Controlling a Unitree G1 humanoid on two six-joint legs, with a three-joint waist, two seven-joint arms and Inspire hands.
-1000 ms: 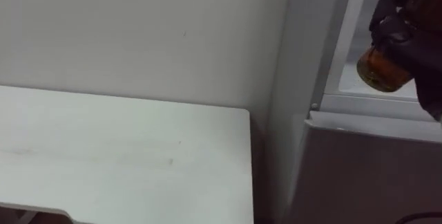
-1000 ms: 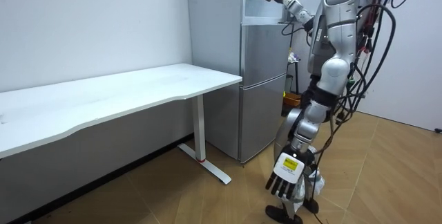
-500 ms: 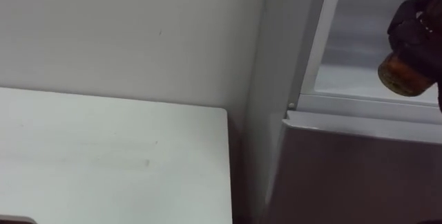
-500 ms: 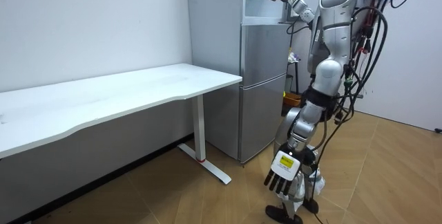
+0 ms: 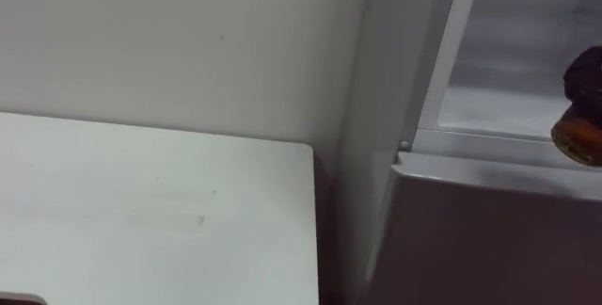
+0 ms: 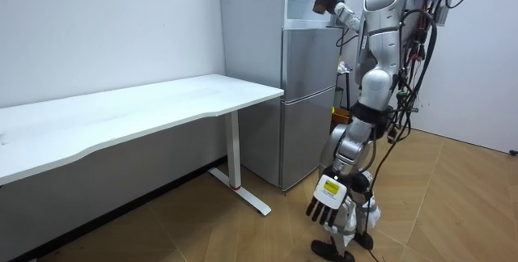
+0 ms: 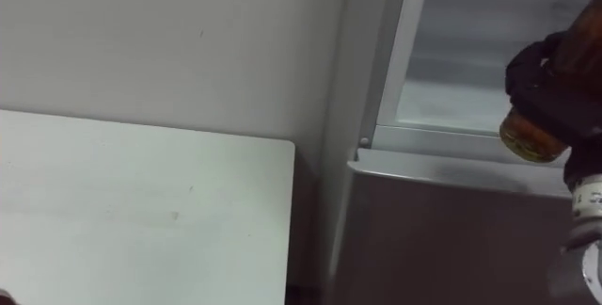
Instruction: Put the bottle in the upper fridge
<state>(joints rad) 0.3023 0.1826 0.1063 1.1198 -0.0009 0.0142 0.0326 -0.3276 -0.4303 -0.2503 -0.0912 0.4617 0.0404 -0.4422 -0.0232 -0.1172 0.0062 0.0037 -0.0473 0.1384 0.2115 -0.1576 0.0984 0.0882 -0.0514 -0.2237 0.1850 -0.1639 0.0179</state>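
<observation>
Where the eye views begin on the left, a white table point(image 5: 141, 211) stands against a pale wall point(image 5: 188, 41), and its right edge ends just beside the side of the grey fridge point(image 5: 376, 107). Further right, the lower door point(image 5: 489, 239) of the fridge is closed, while the upper compartment point(image 5: 513, 56) above it stands open, showing a pale inside behind a white sill. At the far right the right hand point(image 7: 538, 72) is raised to that opening, its dark fingers curled round the bottle point(image 7: 531, 137). The bottle sits inside this grasp, and its amber base pokes out below the fingers. The base hangs in front of the sill, just above the top edge of the lower door. Whether any part of the bottle has passed the sill into the compartment cannot be told.

In the room view the robot stands upright on the wooden floor point(image 6: 453, 205), close before the fridge, with the table off to the room view's left. Its right arm reaches up to the open upper compartment. The left hand point(image 6: 326, 205) hangs low beside its leg, fingers loosely extended and holding nothing.
</observation>
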